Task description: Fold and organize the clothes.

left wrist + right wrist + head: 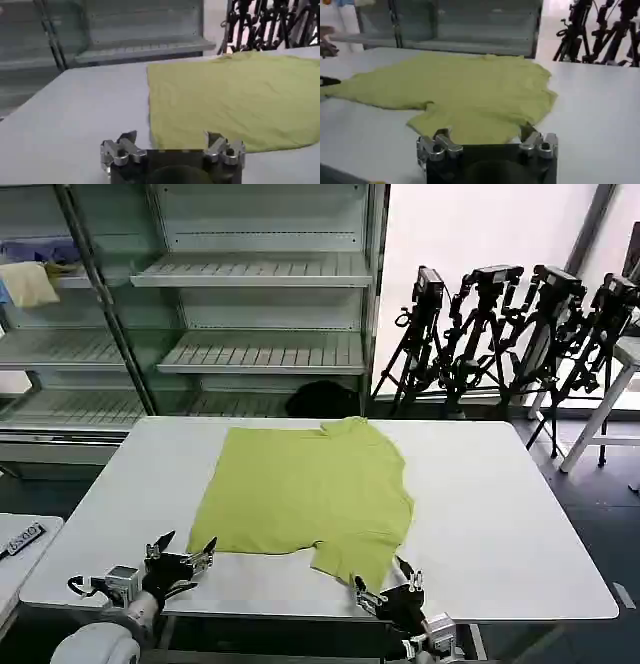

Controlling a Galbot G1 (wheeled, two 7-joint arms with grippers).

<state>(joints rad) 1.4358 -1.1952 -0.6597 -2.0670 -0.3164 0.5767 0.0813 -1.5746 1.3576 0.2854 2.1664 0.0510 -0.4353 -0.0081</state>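
Observation:
The clothes are one lime yellow-green T-shirt (305, 494) lying mostly flat in the middle of the white table (500, 514), with a sleeve hanging toward the front edge. My left gripper (182, 556) stands open at the table's front, just off the shirt's front left corner. In the left wrist view the left gripper (172, 145) is spread wide, with the shirt (235, 95) ahead of it. My right gripper (385, 584) is open at the front edge, right at the sleeve. The right wrist view shows the right gripper (487, 140) straddling the sleeve end of the shirt (465, 85), holding nothing.
Metal shelving (260, 274) stands behind the table, with a cream cloth (28, 282) and a blue cloth (40, 249) on a left shelf. Camera tripods (500, 324) crowd the back right. A dark object (322, 399) sits beyond the far edge. A side table (22, 539) is at left.

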